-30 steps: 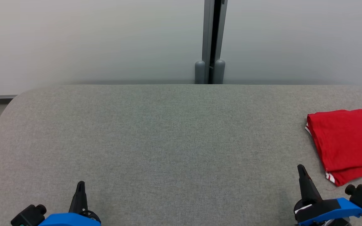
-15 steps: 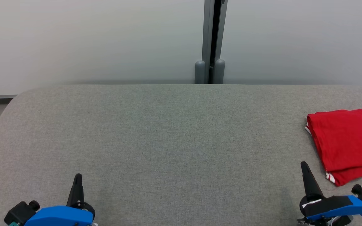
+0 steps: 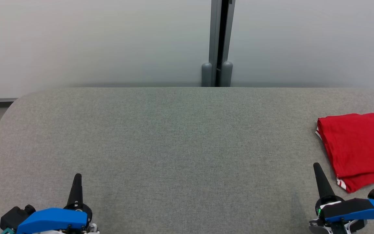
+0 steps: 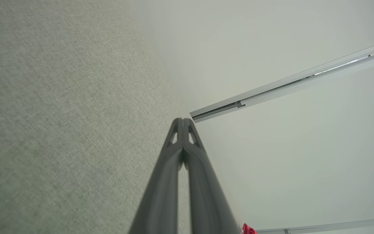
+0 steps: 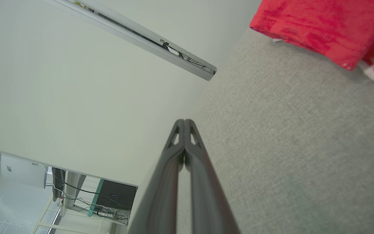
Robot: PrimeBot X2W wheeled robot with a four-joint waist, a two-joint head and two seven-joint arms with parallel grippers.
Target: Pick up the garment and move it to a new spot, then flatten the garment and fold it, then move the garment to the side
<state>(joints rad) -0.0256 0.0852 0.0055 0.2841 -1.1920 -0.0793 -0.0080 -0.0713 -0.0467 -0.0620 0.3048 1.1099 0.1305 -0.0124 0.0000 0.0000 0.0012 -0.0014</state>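
The garment (image 3: 359, 146) is a red shirt with white trim, folded into a neat stack at the right edge of the grey fabric table (image 3: 174, 136). Its red edge also fills the upper right of the right wrist view as the garment (image 5: 323, 26), and a small red corner of the garment (image 4: 248, 229) peeks in at the bottom of the left wrist view. My right gripper (image 3: 317, 166) points up the table just left of the stack, shut and holding nothing, its tips (image 5: 184, 121) pressed together. At the lower left my left gripper (image 3: 77, 176) is likewise shut and empty, tips (image 4: 183, 119) touching.
A pale wall with a grey vertical post (image 3: 219, 42) stands behind the table's far edge. The table's rounded left corner (image 3: 15, 100) drops to the floor. Desks and cables (image 5: 86, 198) show far off in the right wrist view.
Both grippers have swung more upright and their blue wrists have risen slightly from the bottom edge; the left tip rose slightly. The garment has not moved.
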